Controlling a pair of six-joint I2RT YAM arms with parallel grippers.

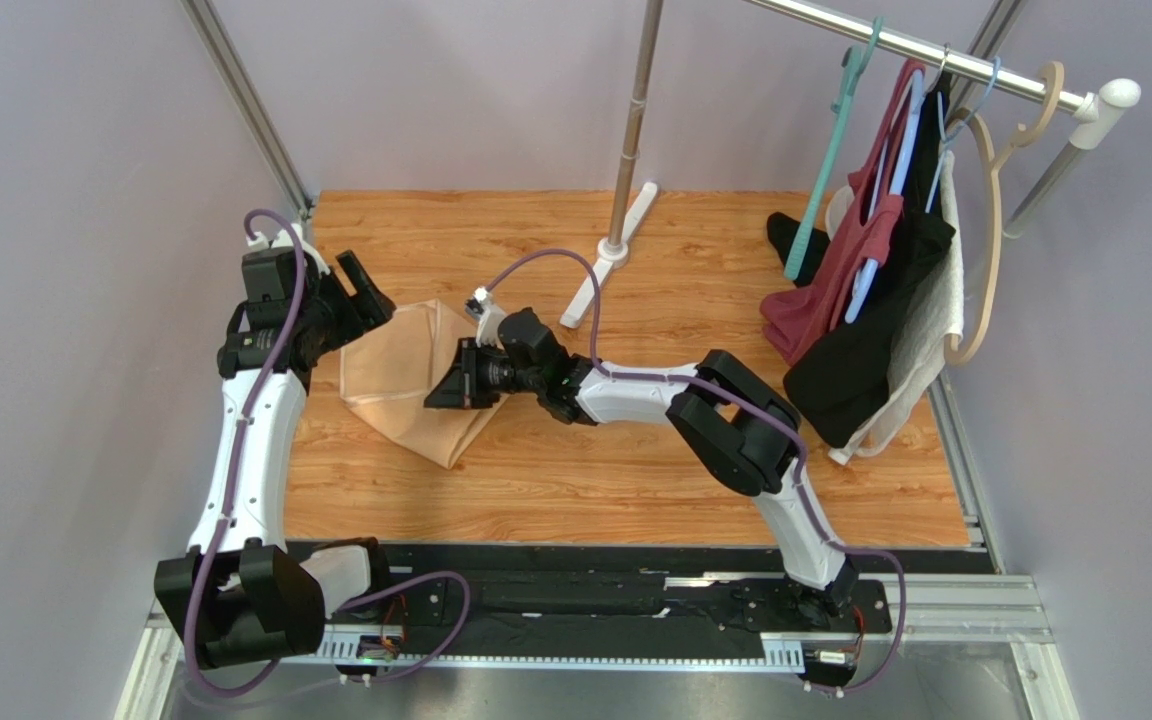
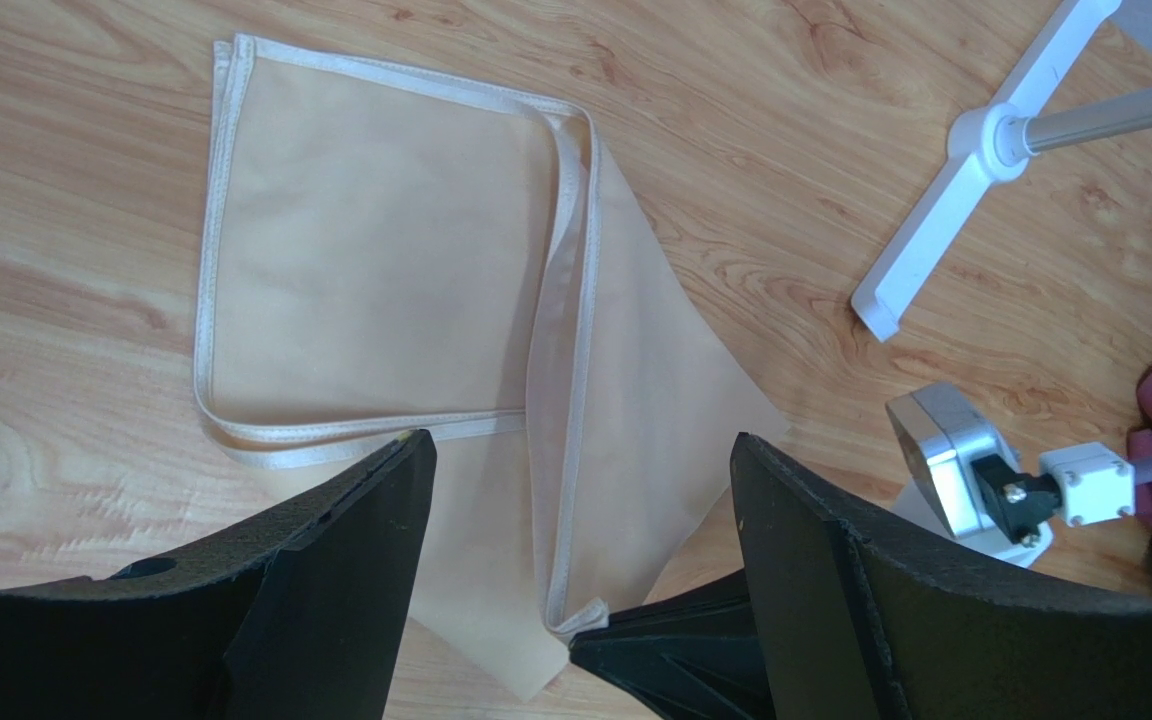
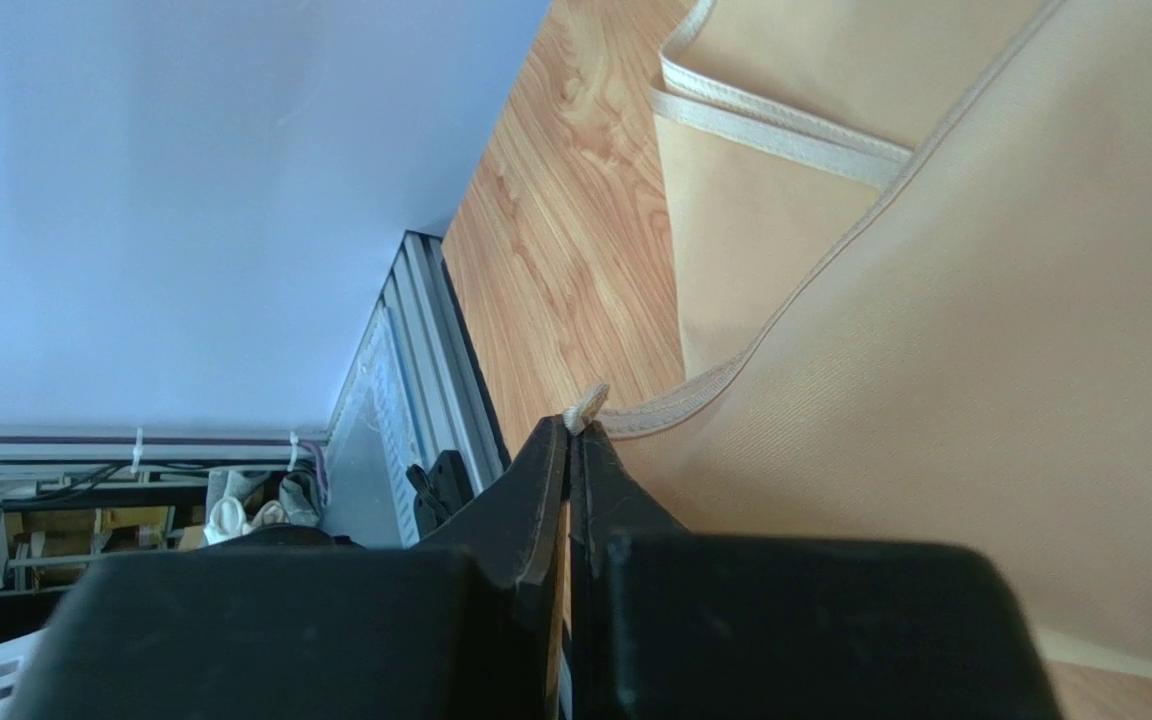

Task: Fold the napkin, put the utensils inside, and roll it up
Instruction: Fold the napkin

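The peach-tan napkin (image 1: 399,383) lies partly folded on the wooden table, with one white-hemmed flap doubled over (image 2: 372,255). My right gripper (image 1: 444,390) is shut on a hemmed corner of the napkin (image 3: 1018,330) and holds it lifted; the jaws meet at the hem (image 3: 569,429). In the left wrist view its black tip (image 2: 680,660) pinches that corner. My left gripper (image 1: 361,312) hovers open over the napkin's far-left part, with cloth showing between its fingers (image 2: 579,441) and nothing gripped. The utensils are out of view.
The white foot of the metal pole (image 1: 608,263) stands just behind the napkin, also seen from the left wrist (image 2: 973,180). Dark red, black and white garments on hangers (image 1: 875,300) hang at the back right. A metal rail (image 1: 612,600) runs along the table's near edge.
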